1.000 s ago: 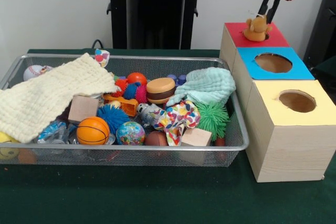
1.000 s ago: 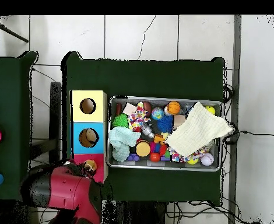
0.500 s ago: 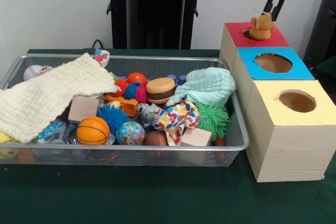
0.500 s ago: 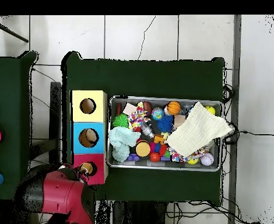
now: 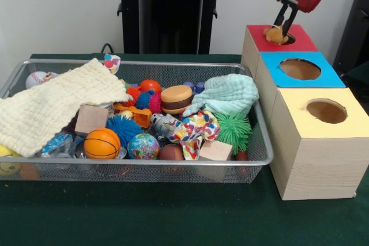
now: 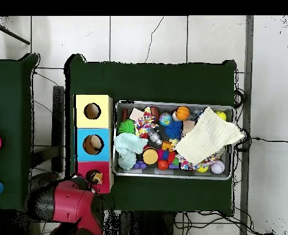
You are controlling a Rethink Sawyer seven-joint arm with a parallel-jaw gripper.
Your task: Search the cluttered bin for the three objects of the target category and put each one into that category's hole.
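Tan plush toy (image 5: 275, 34) lies at the red box's hole (image 5: 286, 39), tipped over its rim at about nine o'clock. The tool (image 5: 285, 20) hangs directly above; whether it grips the toy cannot be told. The wire bin (image 5: 138, 168) sits beside the boxes on the green table (image 5: 173, 217).

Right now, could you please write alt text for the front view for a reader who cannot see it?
The robot's tool reaches down to a small tan plush toy on the red box at its hole. Blue and yellow boxes continue the row, beside a wire bin crowded with balls, blocks and cloths.
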